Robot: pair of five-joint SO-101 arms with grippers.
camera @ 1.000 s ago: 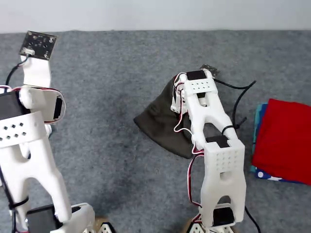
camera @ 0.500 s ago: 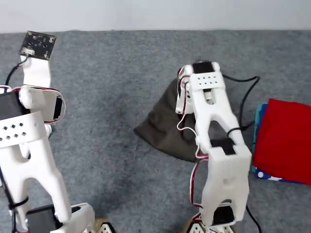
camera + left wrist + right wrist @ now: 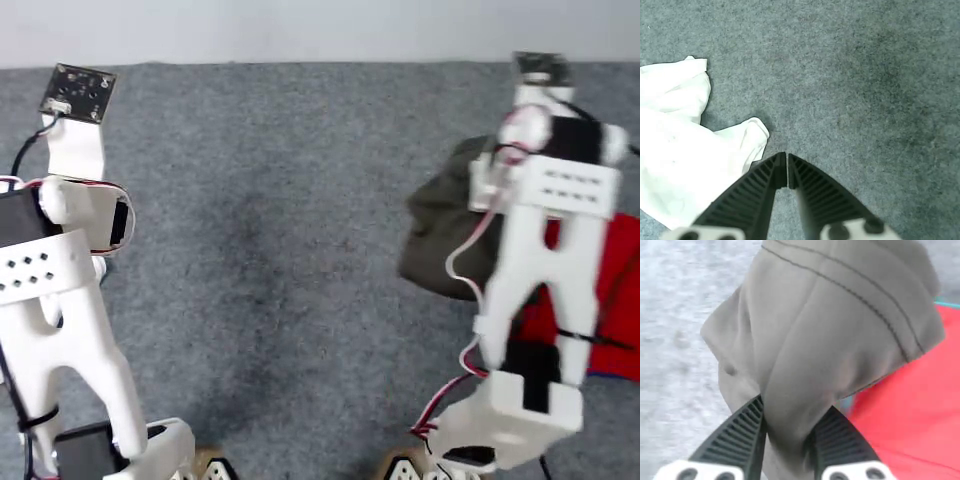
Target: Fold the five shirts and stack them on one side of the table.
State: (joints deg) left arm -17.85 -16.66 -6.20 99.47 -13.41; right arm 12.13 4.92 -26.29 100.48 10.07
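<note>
My right gripper (image 3: 787, 425) is shut on a bunched dark olive shirt (image 3: 825, 335), which hangs from its fingers partly over the red shirt (image 3: 905, 410). From above, the olive shirt (image 3: 440, 235) sits at the right, under the right arm, against the red shirt (image 3: 620, 300) on the stack. My left gripper (image 3: 787, 172) is shut with nothing in it, low over the grey carpet, beside a crumpled white shirt (image 3: 685, 160).
Grey carpet (image 3: 280, 200) covers the table, bare through the middle. The left arm (image 3: 70, 250) stands at the left edge. A blue shirt edge (image 3: 949, 303) peeks from beneath the red one.
The right arm has swung to the right, carrying the olive shirt from the table's middle to the red stack. The left arm has not moved.
</note>
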